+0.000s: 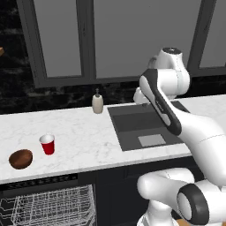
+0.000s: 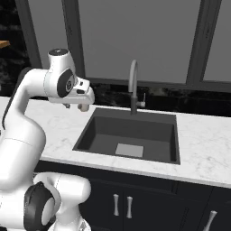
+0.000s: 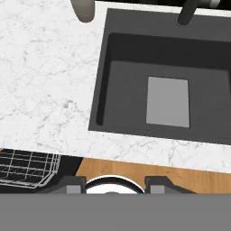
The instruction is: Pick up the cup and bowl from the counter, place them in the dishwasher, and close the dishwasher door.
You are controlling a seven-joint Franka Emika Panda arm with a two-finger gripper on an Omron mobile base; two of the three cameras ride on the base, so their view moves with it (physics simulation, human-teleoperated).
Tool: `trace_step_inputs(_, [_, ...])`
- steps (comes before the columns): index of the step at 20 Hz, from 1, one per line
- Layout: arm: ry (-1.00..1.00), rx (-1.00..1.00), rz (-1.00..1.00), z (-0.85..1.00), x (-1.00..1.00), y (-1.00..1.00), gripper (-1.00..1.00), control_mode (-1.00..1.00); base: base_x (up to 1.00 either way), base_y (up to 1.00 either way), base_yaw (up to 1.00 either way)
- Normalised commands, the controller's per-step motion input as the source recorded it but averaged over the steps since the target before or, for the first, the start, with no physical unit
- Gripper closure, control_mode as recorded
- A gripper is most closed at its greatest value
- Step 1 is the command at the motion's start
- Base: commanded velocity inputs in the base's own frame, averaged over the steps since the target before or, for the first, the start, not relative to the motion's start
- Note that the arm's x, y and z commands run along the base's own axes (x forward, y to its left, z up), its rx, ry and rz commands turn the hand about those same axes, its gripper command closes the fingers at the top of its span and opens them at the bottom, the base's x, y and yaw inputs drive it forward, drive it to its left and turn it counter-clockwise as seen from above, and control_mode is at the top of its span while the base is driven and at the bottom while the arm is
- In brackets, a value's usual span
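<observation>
The red cup point(image 1: 47, 144) stands upright on the white marble counter point(image 1: 84, 132), left of the sink. Just left of the cup, near the counter's front edge, sits the dark brown bowl point(image 1: 20, 159). Below them the dishwasher point(image 1: 39, 181) is open, and its white wire rack point(image 1: 48, 205) sticks out. The dishwasher door is out of view. My gripper point(image 2: 76, 107) hangs high over the sink's left rim, pointing down, far to the right of cup and bowl. In the hand view the gripper point(image 3: 115, 185) is open, with nothing between its fingertips point(image 3: 74, 184).
A dark inset sink point(image 1: 145, 126) lies in the counter, with a grey faucet point(image 2: 133, 85) behind it. A beige soap dispenser point(image 1: 97, 103) stands at the sink's back left corner. Dark cabinets point(image 2: 122, 203) run under the counter. The rack's corner point(image 3: 27, 169) shows in the hand view.
</observation>
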Motion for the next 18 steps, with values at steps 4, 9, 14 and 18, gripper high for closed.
trace_step_inputs(4, [0.00, 0.00, 0.00, 0.00, -0.23, 0.00, -1.00, -1.00, 0.00, 0.00, 0.00])
trace_step_inputs(9, [0.00, 0.00, 0.00, 0.00, -0.61, 0.04, -1.00, -1.00, 0.00, 0.00, 0.00])
trace_step_inputs(14, [0.00, 0.00, 0.00, 0.00, -0.71, 0.32, -1.00, -1.00, 0.00, 0.00, 0.00])
trace_step_inputs(18, [0.00, 0.00, 0.00, -0.05, -0.53, 0.68, -1.00, -1.00, 0.00, 0.00, 0.00])
